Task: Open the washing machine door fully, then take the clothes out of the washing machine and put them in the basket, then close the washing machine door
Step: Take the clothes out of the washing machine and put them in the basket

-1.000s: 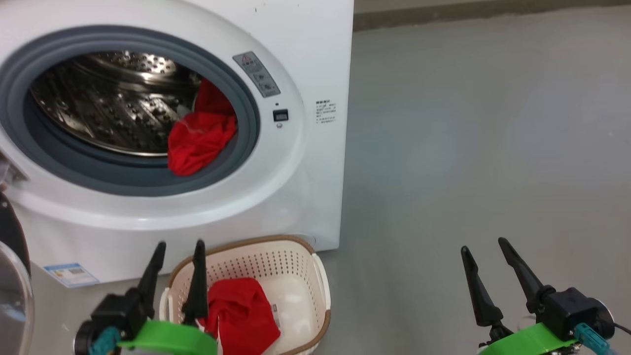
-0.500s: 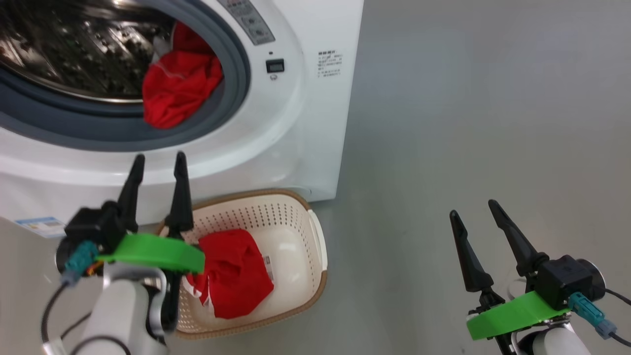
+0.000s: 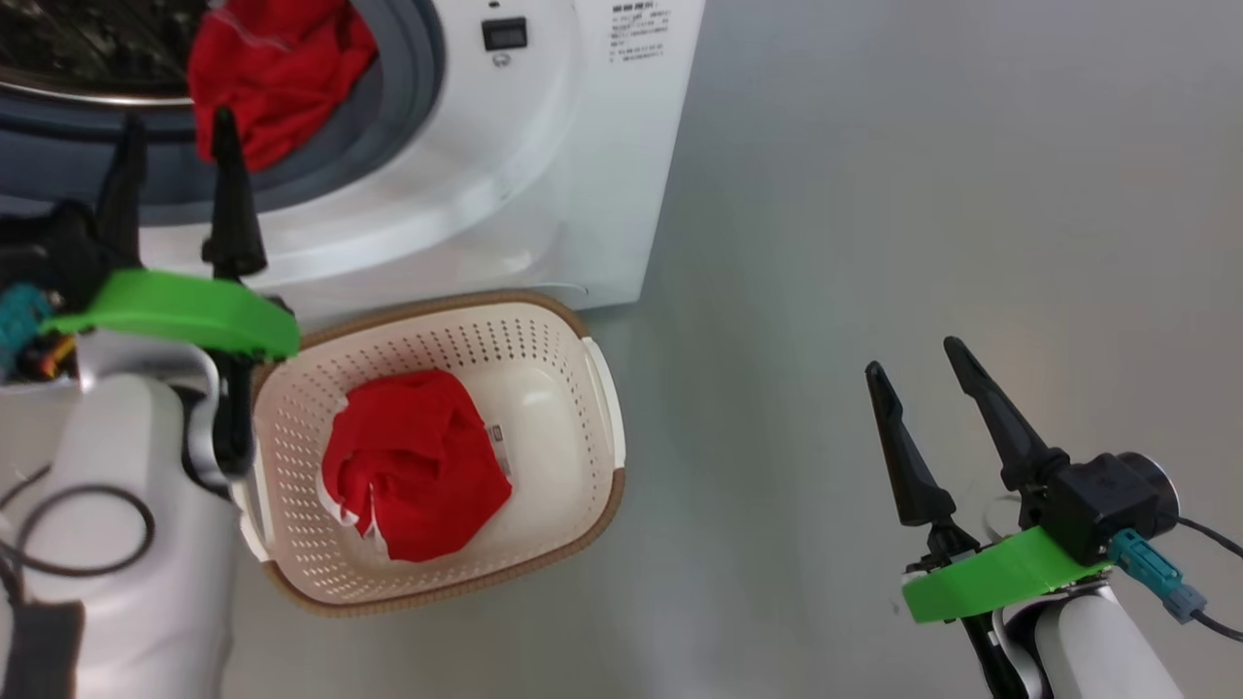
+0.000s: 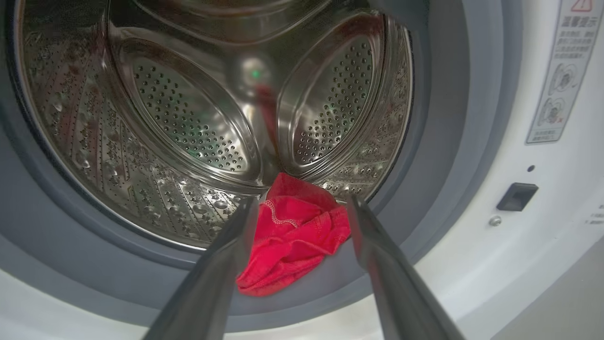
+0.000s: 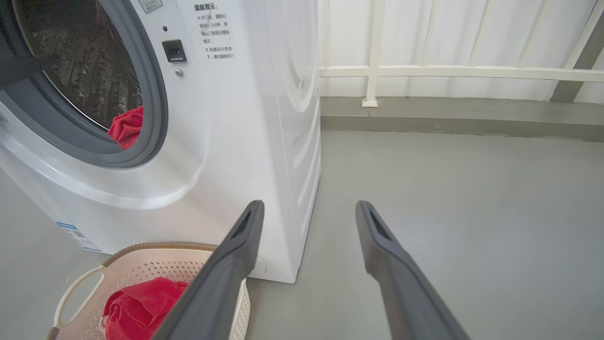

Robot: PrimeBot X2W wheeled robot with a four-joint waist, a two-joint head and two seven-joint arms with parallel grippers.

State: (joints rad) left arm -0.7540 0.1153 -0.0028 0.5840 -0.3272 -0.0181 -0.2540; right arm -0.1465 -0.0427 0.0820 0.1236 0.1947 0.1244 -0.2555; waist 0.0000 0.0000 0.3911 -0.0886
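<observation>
Clothes hang on the grey lip of the washer, upper left of the head view. One more red piece lies in the basket, lower middle. Our left gripper points at the washer's cloth, fingers wide, holding nothing. Our right gripper hangs wide and empty, lower right. We think the fingers may pinch the rubber lip, or grab just a corner so the cloth drops on the floor.

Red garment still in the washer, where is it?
The red garment drapes over the gasket at the drum's lower right in the left wrist view, just beyond the open left gripper.
</observation>
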